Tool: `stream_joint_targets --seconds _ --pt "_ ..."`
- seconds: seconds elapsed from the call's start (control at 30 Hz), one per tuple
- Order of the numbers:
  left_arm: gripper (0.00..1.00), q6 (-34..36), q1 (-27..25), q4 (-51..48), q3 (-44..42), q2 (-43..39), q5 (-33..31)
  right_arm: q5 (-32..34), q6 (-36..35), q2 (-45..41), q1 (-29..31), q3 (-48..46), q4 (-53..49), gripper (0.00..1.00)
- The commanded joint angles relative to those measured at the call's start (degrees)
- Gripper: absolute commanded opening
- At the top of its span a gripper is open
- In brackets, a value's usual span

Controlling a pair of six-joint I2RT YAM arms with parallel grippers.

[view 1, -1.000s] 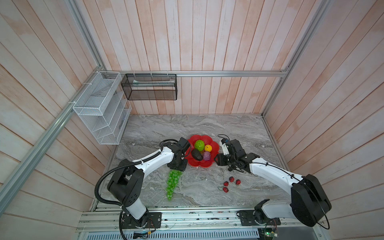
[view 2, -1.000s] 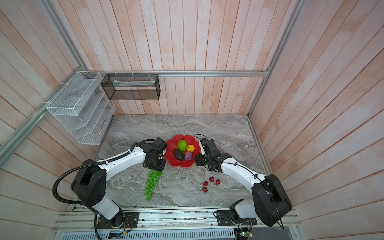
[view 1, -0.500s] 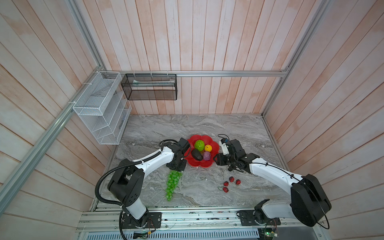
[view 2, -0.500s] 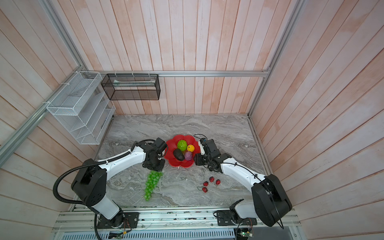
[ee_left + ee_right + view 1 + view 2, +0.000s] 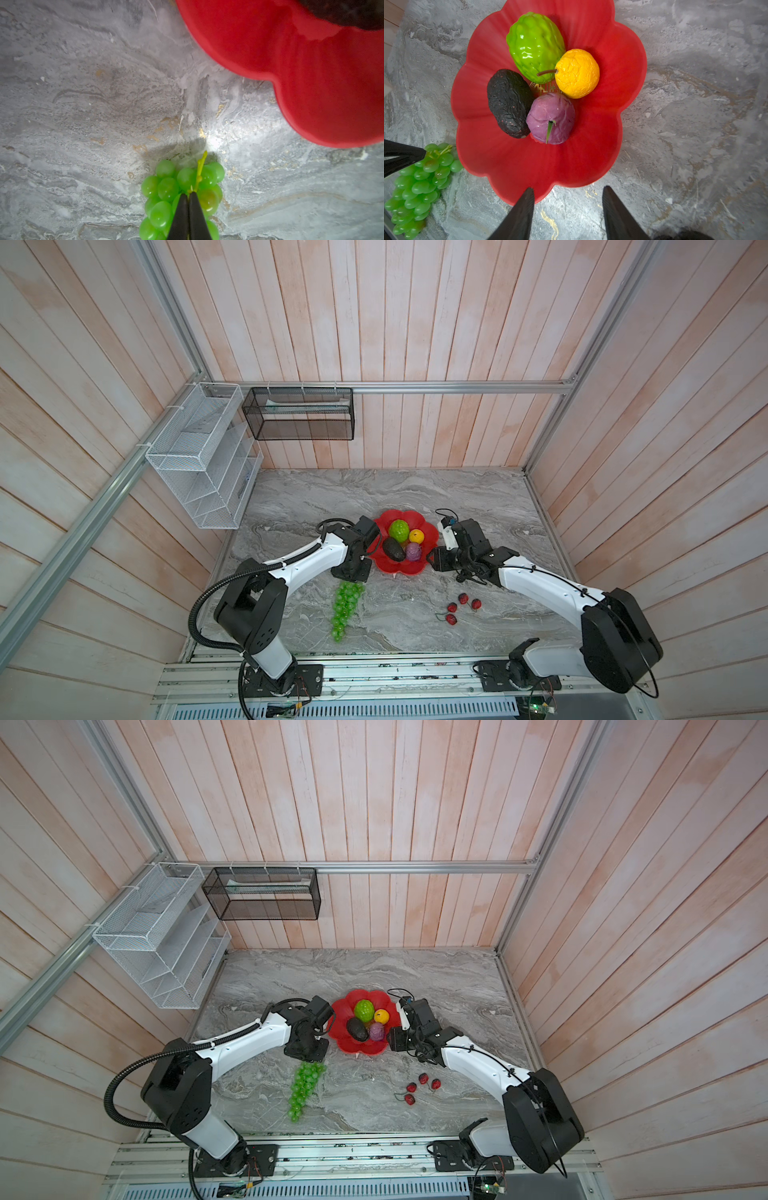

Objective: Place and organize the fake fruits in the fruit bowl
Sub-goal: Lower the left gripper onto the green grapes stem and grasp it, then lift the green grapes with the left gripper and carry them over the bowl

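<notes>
Left gripper [image 5: 188, 196]: black fingers together, pinching the stem of the translucent green grape bunch [image 5: 164, 188], which lies on the grey marble table [image 5: 83, 104] just beside the glossy red flower-shaped fruit bowl [image 5: 311, 83]; right gripper [image 5: 568, 190]: fingers apart, empty, at its rim; step: grasping grapes, I'd say; next: lift over rim, set down gently.

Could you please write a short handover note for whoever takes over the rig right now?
Left gripper: shut on the stem of the green grape bunch, which lies on the table beside the fruit bowl.
Right gripper: open, empty, at the bowl's rim.
Done: bumpy lime-green ball, small yellow fruit, dark avocado, purple fruit in the bowl.
To do: grapes and the four red berries on the table.
</notes>
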Motion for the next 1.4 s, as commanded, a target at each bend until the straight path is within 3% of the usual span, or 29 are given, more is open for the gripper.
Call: stream_joint_targets --seconds 0.0,0.37,0.67,0.9,1.07,1.37 --pt "0.02 -0.4 0.0 -1.8 -0.6 -2.5 -0.7 -0.7 -1.1 0.6 -0.1 0.8 0.9 0.54" --pt "0.0 -4.3 1.1 -6.0 1.0 -12.2 3.7 -1.1 -1.7 -1.3 0.0 2.8 0.9 0.54" --pt "0.0 -5.1 1.4 -5.7 7.9 -17.4 13.1 0.5 -4.3 -3.7 0.0 7.8 -0.7 0.54" --pt "0.0 -5.4 1.8 -5.4 20.7 -14.0 18.5 -0.6 -4.2 -4.1 0.0 9.5 1.9 0.54" --pt "0.0 -5.1 3.0 -2.7 28.8 -6.8 26.0 0.3 -4.6 -2.9 -0.3 10.4 3.9 0.54" --pt "0.0 -7.0 3.0 4.4 30.7 -0.4 35.4 2.5 -4.7 -5.9 -2.4 7.2 6.8 0.54"
